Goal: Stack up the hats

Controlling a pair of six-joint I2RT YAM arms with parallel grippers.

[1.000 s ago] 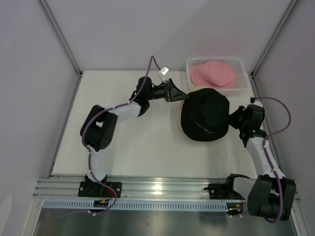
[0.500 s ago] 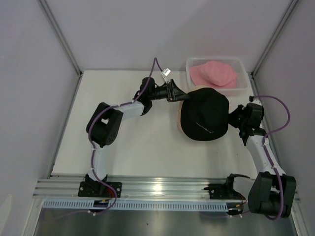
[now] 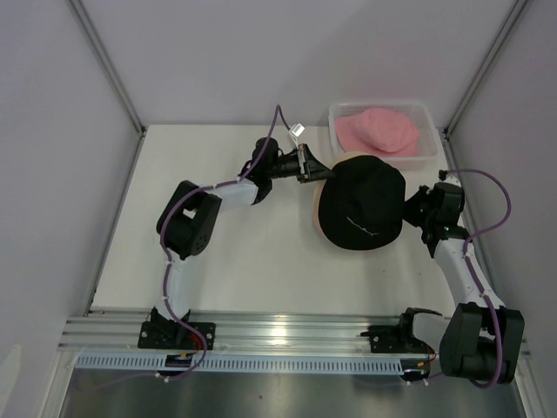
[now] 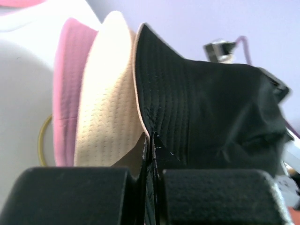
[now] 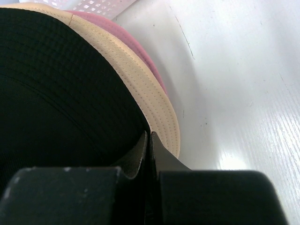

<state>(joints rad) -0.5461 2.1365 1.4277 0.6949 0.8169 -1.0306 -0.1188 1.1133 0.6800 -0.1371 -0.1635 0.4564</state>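
Under the black fabric bucket hat (image 3: 361, 203) most of the pile is hidden from above: only a sliver of the cream fabric bucket hat (image 4: 108, 103) peeks out at its left edge, and the pink fabric bucket hat (image 4: 67, 93) beneath that shows only to the wrist cameras, as a layered brim. A thin line of white marks on the black crown is too small to read. A short arc of the gold wire stand (image 4: 42, 140) shows beside the pink brim in the left wrist view; the rest is covered. The pile sits towards the far right of the white table (image 3: 226, 252). The left gripper (image 3: 325, 171) comes in from the left, elbow bent, forearm pointing right, its fingers (image 4: 75, 197) pressed together on the black brim. The right gripper (image 3: 408, 207) meets the hat from the opposite side, its fingers (image 5: 70, 197) likewise pinching the black brim. Just behind the pile, in the far right corner, a clear plastic bin (image 3: 427, 131) holds a second pink fabric hat (image 3: 380, 129), apart from the stack.
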